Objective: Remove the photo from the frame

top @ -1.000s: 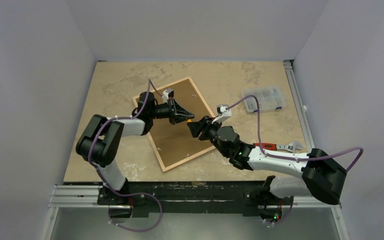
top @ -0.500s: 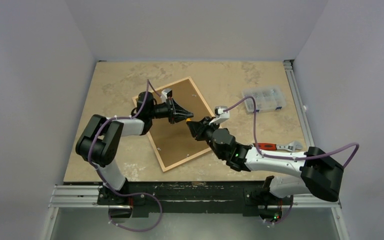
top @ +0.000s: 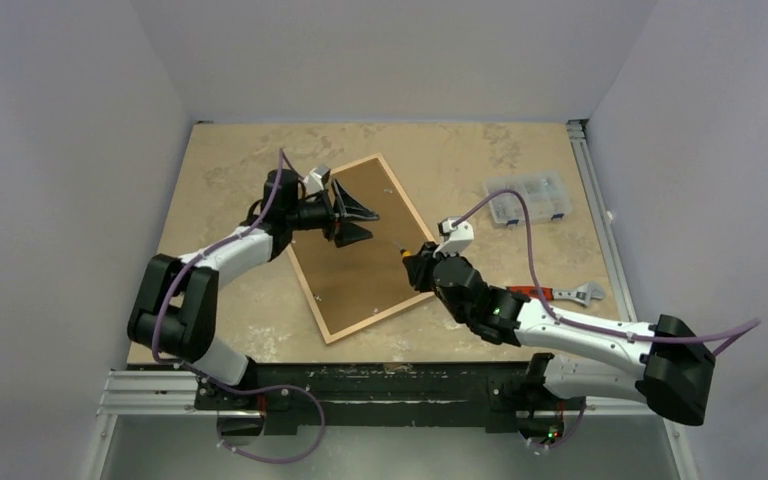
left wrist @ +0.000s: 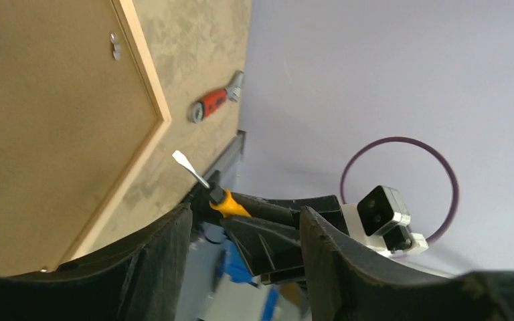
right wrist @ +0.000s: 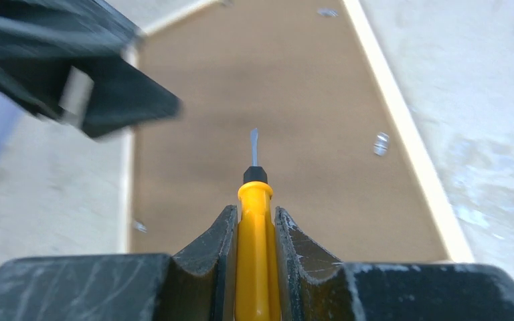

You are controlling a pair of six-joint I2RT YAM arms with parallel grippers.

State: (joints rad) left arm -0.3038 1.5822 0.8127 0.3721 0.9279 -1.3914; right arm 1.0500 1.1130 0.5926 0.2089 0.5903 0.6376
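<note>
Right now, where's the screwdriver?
Top view, just right of centre: the screwdriver is clamped in the right gripper, tip over the brown backing board in the frame.

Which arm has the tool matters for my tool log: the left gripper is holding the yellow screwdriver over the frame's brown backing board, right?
Not the left. The right gripper holds the yellow screwdriver over the frame's brown backing board; the right wrist view shows the handle clamped between its fingers. The left gripper stands open and empty in the top view.
</note>
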